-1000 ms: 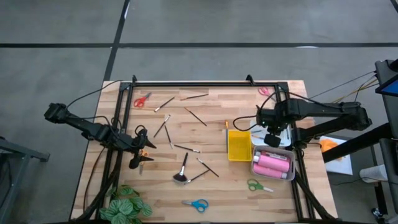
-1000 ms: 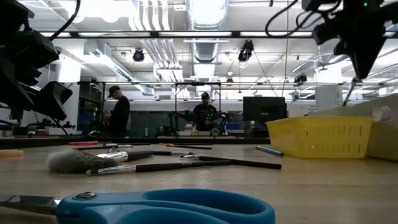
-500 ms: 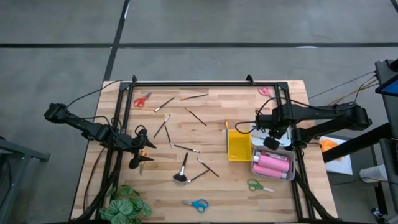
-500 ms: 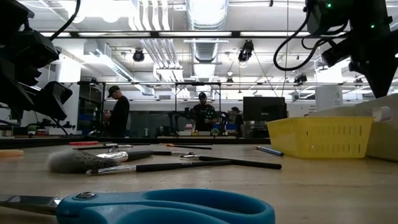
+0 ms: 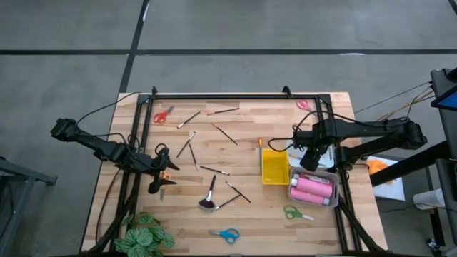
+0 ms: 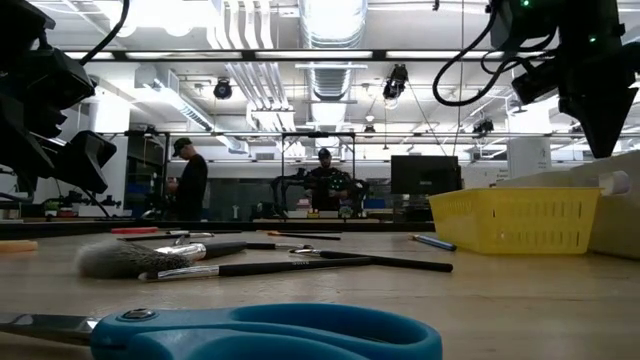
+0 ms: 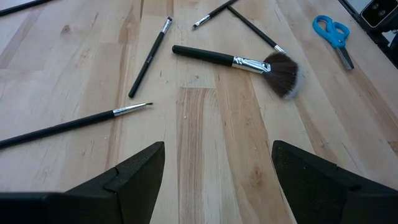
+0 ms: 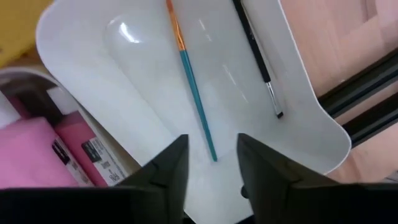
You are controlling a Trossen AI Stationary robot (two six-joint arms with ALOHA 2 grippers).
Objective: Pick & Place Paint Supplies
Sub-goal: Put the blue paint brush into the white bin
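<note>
My right gripper (image 8: pixel 212 168) is open and empty above the white tray (image 8: pixel 74 74), which holds a teal brush (image 8: pixel 193 93) and a thin black brush (image 8: pixel 258 56). Pink bottles (image 5: pixel 313 188) lie in the grey tray beside it. My left gripper (image 7: pixel 217 180) is wide open above bare wood near the table's left edge, holding nothing. The fluffy black brush (image 7: pixel 280 68) and several thin brushes (image 7: pixel 149 56) lie flat on the table ahead of it. Red (image 5: pixel 163 114), pink (image 5: pixel 303 104), green (image 5: pixel 296 213) and blue scissors (image 5: pixel 226 234) lie scattered on the table.
A yellow tray (image 5: pixel 274 166) stands left of the grey and white trays. The leafy plant (image 5: pixel 146 235) sits at the near left corner. A black frame (image 5: pixel 235 95) runs round the table's edges. An orange-handled thing (image 5: pixel 166 175) lies by my left gripper. People stand far behind the table (image 6: pixel 190 180).
A second ago a thin brush hung below my right gripper over the trays. It no longer hangs there, and the gripper has come down a little over the white tray. My left arm has kept still.
</note>
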